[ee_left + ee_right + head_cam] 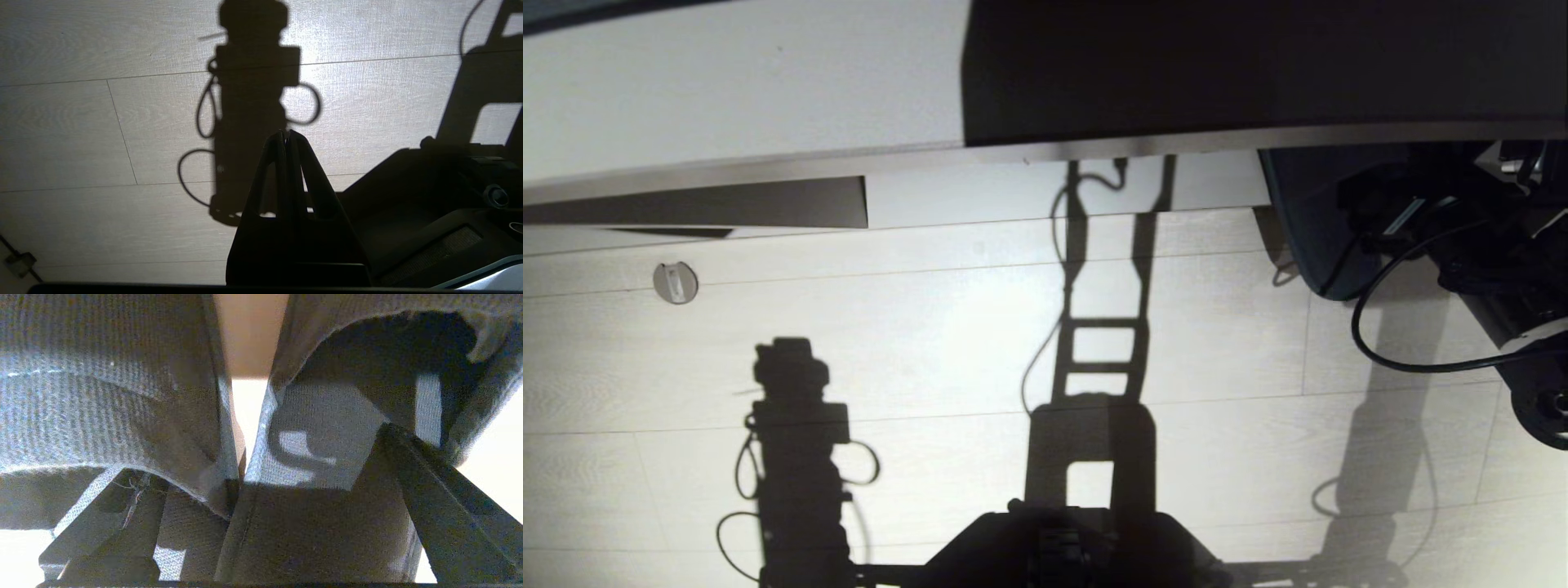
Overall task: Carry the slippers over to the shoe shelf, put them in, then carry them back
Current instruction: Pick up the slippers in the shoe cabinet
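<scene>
The slippers, a pair in dark navy woven fabric, fill the right wrist view side by side, one slipper [102,396] and the other slipper [327,428] with heel openings toward the camera. My right gripper [253,453] stands open around their touching inner walls, one finger [98,506] in the first opening and the other finger [445,490] in the second. A brown panel [250,335] over a bright pale board shows between them, seemingly the shoe shelf. In the head view a slipper [1298,220] lies by my right arm [1486,278]. My left gripper [287,132] hangs shut over the floor.
Pale wood-plank floor [980,343] spreads ahead, crossed by my own shadows. A white-topped piece of furniture [727,90] overhangs the far side, its edge above the right arm. A small round metal fitting [676,282] sits on the floor at far left. A black cable [1388,359] loops off the right arm.
</scene>
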